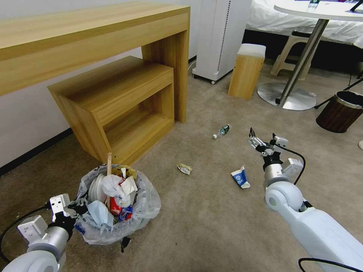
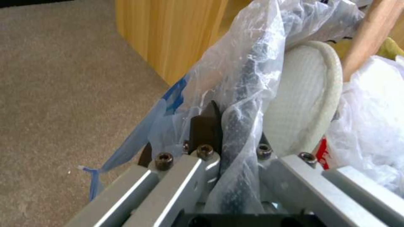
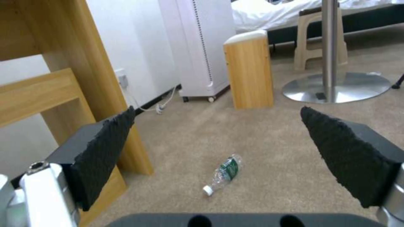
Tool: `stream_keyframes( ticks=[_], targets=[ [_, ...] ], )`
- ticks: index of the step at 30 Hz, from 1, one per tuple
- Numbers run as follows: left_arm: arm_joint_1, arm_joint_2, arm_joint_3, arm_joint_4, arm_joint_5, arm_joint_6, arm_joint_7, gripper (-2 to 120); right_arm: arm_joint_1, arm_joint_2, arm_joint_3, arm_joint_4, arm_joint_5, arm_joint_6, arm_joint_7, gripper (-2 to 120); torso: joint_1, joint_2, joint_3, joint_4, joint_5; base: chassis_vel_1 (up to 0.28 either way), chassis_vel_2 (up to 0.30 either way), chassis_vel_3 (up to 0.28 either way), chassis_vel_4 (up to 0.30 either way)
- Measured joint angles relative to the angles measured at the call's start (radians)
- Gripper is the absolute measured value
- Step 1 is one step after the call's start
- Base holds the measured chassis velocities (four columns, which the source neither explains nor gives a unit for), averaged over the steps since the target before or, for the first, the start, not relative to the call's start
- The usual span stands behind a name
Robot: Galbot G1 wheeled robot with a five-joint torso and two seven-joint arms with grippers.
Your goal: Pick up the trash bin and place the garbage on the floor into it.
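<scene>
beige carpet floor (image 1: pixel 211 226) runs from a nested wooden desk (image 1: pixel 113 90) at ten o'clock to a round pedestal table (image 1: pixel 302 56) at one o'clock, with a dark brown bin (image 1: pixel 342 111) off at two o'clock.

the trash bin (image 1: pixel 113 226) sits at seven o'clock, its clear crinkly liner bulging with a white slipper (image 2: pixel 303 101), red wrappers (image 1: pixel 119 209), crumpled white plastic and a wooden stick (image 1: pixel 109 170) standing upright. the left gripper (image 1: pixel 70 209) has its jaws clenched on the bin's rim and liner at the bin's nine o'clock side; the left wrist view shows dark rim and plastic pinched between the metal fingers (image 2: pixel 202 132).

still on the carpet: a small clear bottle (image 1: pixel 221 131) with a green label lying on its side at twelve o'clock, a crumpled yellowish wrapper (image 1: pixel 185 168) near the middle, and a blue-white carton (image 1: pixel 241 177) just beside the right arm.

the right gripper (image 1: pixel 261 138) hovers above the carpet at two o'clock, jaws spread wide and holding nothing, its dark pads (image 3: pixel 105 151) framing the bottle (image 3: pixel 223 173) in the right wrist view.
</scene>
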Motion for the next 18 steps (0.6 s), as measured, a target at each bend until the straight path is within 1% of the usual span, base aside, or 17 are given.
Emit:
stream_keyframes(
  ticks=[2, 7, 15, 18],
  targets=[
    [0.0, 0.0, 0.0, 0.0, -0.001, 0.0, 0.0, 1, 0.0, 0.0, -0.001, 0.0, -0.001, 0.0, -0.001, 100, 0.0, 0.0, 0.0, 0.0, 0.0, 0.0, 0.0, 0.0, 0.0],
    [0.001, -0.002, -0.002, 0.0, -0.002, 0.0, -0.001, 1, 0.0, 0.001, -0.008, 0.0, -0.004, 0.0, -0.006, 100, 0.0, 0.0, 0.0, 0.0, 0.0, -0.09, 0.075, 0.069, -0.086],
    [0.002, -0.003, -0.004, 0.0, -0.003, -0.001, -0.001, 1, 0.0, 0.003, -0.015, -0.003, -0.013, 0.004, -0.009, 100, 0.0, 0.0, 0.0, -0.0001, 0.0002, -0.173, 0.172, 0.178, -0.171],
    [0.002, -0.005, -0.003, 0.0, -0.003, -0.003, 0.0, 1, 0.0, 0.003, -0.016, -0.003, -0.014, 0.006, -0.009, 100, 0.0, 0.0, 0.0, -0.0001, -0.0001, -0.16, 0.151, 0.131, -0.155]
  ],
)
